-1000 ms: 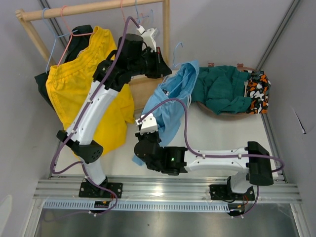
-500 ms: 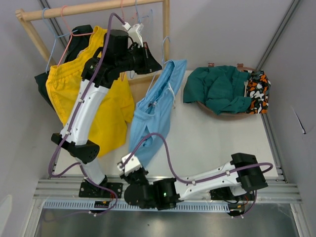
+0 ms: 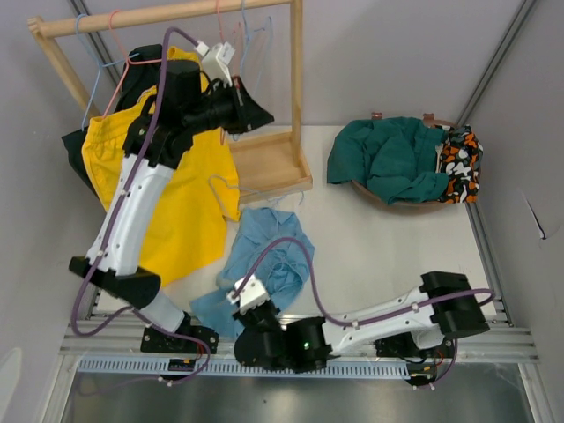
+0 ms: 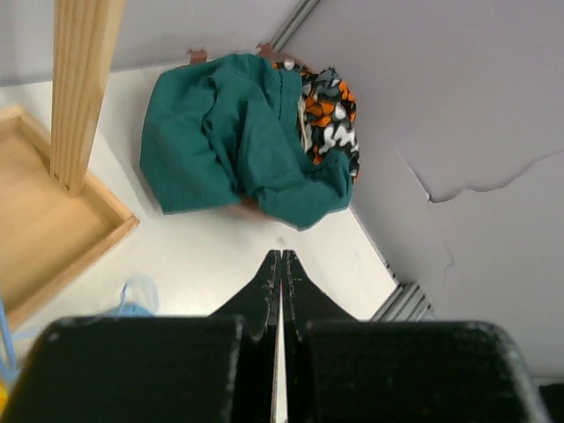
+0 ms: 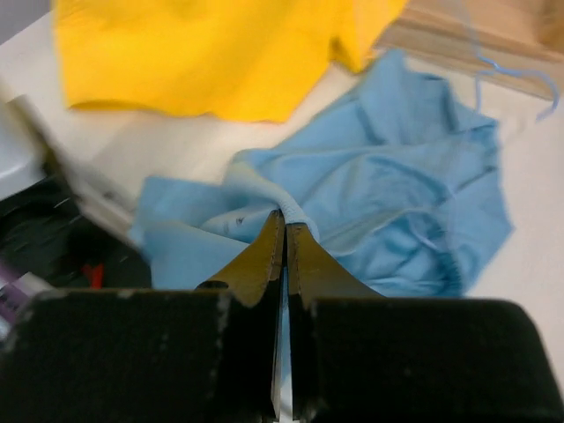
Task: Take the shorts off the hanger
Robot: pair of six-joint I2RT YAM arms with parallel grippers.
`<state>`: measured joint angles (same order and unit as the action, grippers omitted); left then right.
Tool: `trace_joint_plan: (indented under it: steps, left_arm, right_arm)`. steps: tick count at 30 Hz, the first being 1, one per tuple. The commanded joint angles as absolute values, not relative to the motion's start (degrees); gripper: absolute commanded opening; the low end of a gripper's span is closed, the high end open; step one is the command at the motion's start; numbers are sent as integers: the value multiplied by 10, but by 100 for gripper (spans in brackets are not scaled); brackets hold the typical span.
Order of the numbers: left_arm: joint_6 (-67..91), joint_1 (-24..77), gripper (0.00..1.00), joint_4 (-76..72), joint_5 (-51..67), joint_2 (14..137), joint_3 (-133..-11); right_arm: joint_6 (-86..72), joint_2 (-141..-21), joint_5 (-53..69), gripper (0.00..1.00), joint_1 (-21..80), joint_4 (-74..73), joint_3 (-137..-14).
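The light blue shorts (image 3: 269, 260) lie crumpled on the table (image 3: 388, 256), just in front of the wooden rack (image 3: 297, 70) and near the lower hem of the yellow shorts (image 3: 167, 203). The right gripper (image 5: 284, 220) sits low at the near edge of the table. Its fingers are clenched on a small fold of the light blue fabric, which bunches up between the tips in the right wrist view. The rest of that garment spreads away from the fingers toward the rack's wooden tray (image 3: 264, 163). A thin blue wire (image 5: 520, 77) lies beside the tray's edge.

The left arm reaches up and back to the rack. The left gripper (image 4: 280, 264) is raised above the table near the upright post, and its fingers are pressed together with only a hairline slit between them. Nothing shows between them in the left wrist view.

The yellow shorts hang from the rail on the left side of the rack and drape down to the table. The black shorts (image 3: 77, 154) hang behind them, showing at the top and at the left edge.

At the far right of the table, a basket (image 3: 388, 204) holds the teal shorts (image 3: 388, 159), piled loosely and spilling over its rim. The patterned shorts (image 3: 458, 163), in orange, black and white, are tucked against their right side.
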<state>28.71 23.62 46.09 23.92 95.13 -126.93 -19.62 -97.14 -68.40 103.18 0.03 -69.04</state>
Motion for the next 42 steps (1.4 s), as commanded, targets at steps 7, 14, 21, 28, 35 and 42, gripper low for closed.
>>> trace_joint_plan:
  steps: [7,14,21,28,35,42]
  left_arm:
    - [143,304,30,532,110,783,-1015]
    - [130,346,66,515,65,725,-805]
    - [148,352,73,480,20,697,-701]
    - [143,352,82,454,16,685,-746]
    - [141,352,79,416,23,726,-732]
    - [135,352,79,389,22,728,-727]
  right_arm:
    - [-240,-803,-752,0,975,-46,-612]
    - [-479,-750,-787,0,990,-282,-574]
    - [-941,-733,-900,0,913,-862,-739]
    - [-636,-826,-1007,0,712,-863,-1187]
    - [166,-992,-735,0,555,-475,-1423]
    - [511,-971,-661,0,569,-121,-1348]
